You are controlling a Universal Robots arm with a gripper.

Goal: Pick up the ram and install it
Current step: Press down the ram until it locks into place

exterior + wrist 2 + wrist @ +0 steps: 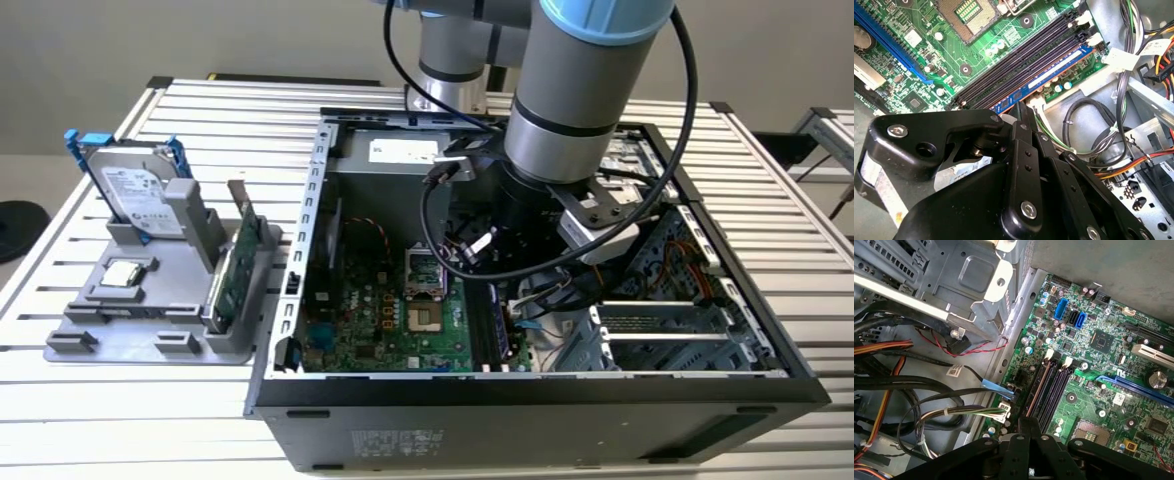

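Note:
The ram (1054,75) is a long thin stick with a blue-looking face. It stands in line with the outermost of the black memory slots (1019,60) on the green motherboard (387,330). In the first wrist view the ram (1038,390) shows edge-on, running straight into the black gripper (1028,424). My gripper (1021,111) is down inside the open computer case (534,400), its fingers drawn together over the stick. The arm (574,120) covers the gripper in the exterior view.
Cable bundles (1134,165) and a metal drive cage (979,285) crowd the slots' outer side. The CPU socket (424,320) lies on their other side. At the exterior view's left, a grey holder (134,335) carries a hard drive (134,190), a green card (230,280) and a chip (123,273).

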